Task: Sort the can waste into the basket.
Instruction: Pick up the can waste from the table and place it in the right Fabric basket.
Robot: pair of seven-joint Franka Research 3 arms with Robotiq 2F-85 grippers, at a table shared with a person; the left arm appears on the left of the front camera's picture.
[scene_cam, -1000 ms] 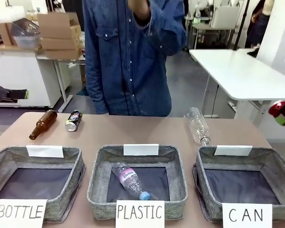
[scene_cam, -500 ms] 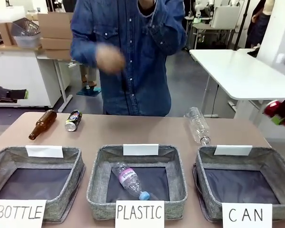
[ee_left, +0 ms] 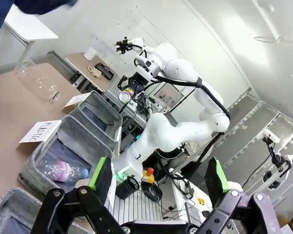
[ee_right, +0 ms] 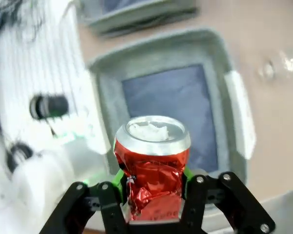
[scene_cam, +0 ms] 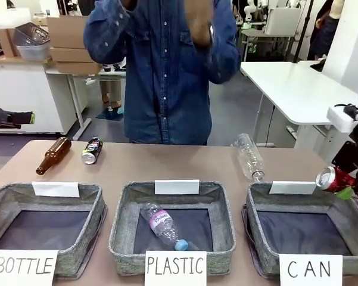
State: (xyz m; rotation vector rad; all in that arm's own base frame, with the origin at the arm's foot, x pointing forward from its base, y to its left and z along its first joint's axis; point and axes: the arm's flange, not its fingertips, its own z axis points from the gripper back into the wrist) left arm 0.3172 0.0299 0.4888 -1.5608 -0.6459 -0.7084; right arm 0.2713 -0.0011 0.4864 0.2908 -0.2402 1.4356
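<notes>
The right gripper (ee_right: pixel 152 192) clenches the crushed red can (ee_right: pixel 152 161) and holds it tilted above the far right corner of the basket (scene_cam: pixel 259 250) signed "CAN", at the tabletop's near right corner; the basket's dark bottom is bare. The left gripper (ee_left: pixel 158 175) hangs with its fingers spread, holding nothing. Near the far left edge lies the dark can (scene_cam: pixel 92 151), just beside a brown bottle (scene_cam: pixel 53 155).

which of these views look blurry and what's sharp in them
Front view: the person's raised hand is smeared by motion, while the basket signs read crisply. Right wrist view: the red can is sharp, the CAN basket behind it is soft, and the left side is streaked. Left wrist view: crisp throughout, but tilted sideways.
</notes>
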